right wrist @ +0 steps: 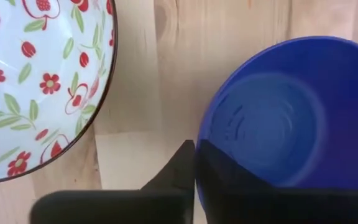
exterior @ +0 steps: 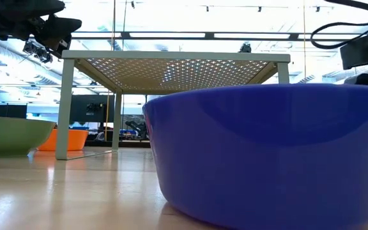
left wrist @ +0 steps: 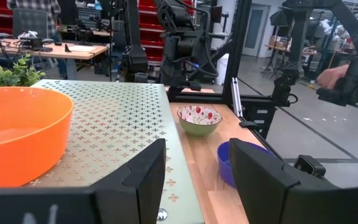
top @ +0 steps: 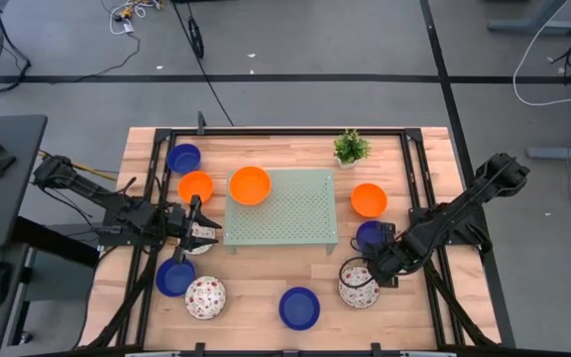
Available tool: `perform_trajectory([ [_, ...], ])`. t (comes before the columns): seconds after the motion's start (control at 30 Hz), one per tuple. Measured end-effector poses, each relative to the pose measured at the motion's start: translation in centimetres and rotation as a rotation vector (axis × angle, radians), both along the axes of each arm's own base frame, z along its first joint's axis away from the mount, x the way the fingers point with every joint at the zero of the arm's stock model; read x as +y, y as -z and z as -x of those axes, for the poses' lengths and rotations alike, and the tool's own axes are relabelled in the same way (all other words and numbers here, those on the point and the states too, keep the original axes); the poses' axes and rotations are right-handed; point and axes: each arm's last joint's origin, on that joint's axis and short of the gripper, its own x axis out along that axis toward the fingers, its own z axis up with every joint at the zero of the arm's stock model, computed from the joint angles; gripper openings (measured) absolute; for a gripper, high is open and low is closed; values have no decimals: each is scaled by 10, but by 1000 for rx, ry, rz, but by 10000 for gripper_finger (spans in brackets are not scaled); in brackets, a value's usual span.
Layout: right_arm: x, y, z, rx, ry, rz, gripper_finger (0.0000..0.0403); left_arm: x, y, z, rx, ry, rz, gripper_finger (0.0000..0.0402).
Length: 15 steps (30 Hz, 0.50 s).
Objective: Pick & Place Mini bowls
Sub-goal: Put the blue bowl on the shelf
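Observation:
Mini bowls stand about a pale green perforated tray (top: 295,213): an orange one (top: 249,184) on the tray's far left part, and orange ones (top: 195,185) (top: 369,199), blue ones (top: 183,157) (top: 174,277) (top: 298,307) and red-speckled white ones (top: 205,297) (top: 358,288) on the table. My right gripper (top: 378,258) points down, shut on another blue bowl (right wrist: 278,118) right of the tray. My left gripper (top: 206,230) stands open and level at the tray's left edge, with nothing between its fingers (left wrist: 143,177). My right gripper pinches the blue bowl's rim (right wrist: 197,146) on its near side, toward the speckled bowl (right wrist: 36,81). One finger (right wrist: 176,174) is outside the wall and the other (right wrist: 241,186) inside. The fingers come from above, pointing down. The bowl looks upright on the wood.
A small potted plant (top: 351,147) stands at the tray's far right corner. A black frame (top: 285,132) runs round the table. In the low view a blue bowl (exterior: 267,153) fills the foreground under the raised tray (exterior: 177,61).

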Motion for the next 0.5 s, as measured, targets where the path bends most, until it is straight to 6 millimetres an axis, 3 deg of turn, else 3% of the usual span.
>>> perform_trajectory([
  [0.2,2,-15,-3,19,5,7,13,0,0,0,0,-1,0,181],
  [0.5,7,-88,-15,-15,65,65,5,0,0,0,0,-7,0,181],
])
